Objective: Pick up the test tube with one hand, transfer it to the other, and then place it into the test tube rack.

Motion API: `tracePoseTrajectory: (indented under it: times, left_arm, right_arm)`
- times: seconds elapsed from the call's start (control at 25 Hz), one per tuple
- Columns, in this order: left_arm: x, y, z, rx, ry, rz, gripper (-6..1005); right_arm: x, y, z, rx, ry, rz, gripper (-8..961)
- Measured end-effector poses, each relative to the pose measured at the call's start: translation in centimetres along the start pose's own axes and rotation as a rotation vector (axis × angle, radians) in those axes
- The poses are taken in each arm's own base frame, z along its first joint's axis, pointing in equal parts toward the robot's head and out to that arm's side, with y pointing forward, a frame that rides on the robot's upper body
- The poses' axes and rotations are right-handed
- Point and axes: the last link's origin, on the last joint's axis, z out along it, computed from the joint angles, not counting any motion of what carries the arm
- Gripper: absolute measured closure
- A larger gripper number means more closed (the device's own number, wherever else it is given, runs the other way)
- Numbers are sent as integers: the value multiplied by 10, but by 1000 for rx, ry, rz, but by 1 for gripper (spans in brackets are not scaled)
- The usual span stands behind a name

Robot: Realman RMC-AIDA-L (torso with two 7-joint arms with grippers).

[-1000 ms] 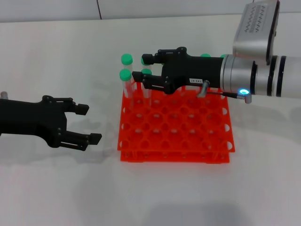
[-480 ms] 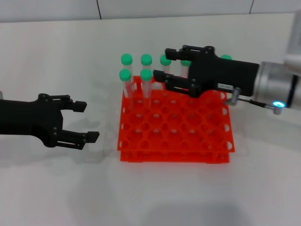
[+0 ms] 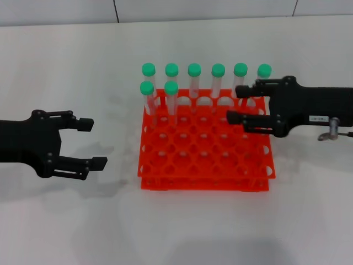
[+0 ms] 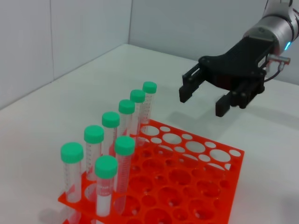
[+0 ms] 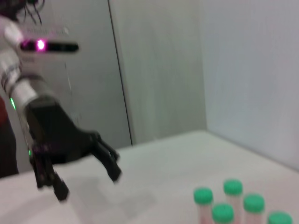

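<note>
You are looking at a task that seems essentially finished: the test tube rack [image 3: 204,146] holds eight green-capped tubes, six along the far row and two in the next row at its left end. The test tube [image 3: 171,102] you were placing is most likely one of those two; your pictures alone don't let me say which. All stand upright in their holes, none tilted. Your right gripper [image 3: 238,104] hovers over the rack's right side with its fingers spread and nothing between them, clear of the nearest cap. Your left gripper [image 3: 91,143] sits off to the rack's left above the table [image 3: 66,66], also spread and empty. No loose tube lies anywhere, so all that is left for you is parking both arms
</note>
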Motion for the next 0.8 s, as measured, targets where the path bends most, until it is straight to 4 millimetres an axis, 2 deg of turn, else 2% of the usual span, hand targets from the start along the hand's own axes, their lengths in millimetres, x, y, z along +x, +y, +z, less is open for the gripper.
tracePoseTrajectory:
  times: [0.24, 0.8]
  left_arm:
    - [-4, 4, -4, 12, -1, 2, 106]
    - [-5, 6, -4, 10, 16, 2, 105]
  right_arm:
    - [-1, -4, -6, 10, 73, -38, 361]
    - [-11, -8, -2, 14, 126, -95, 361]
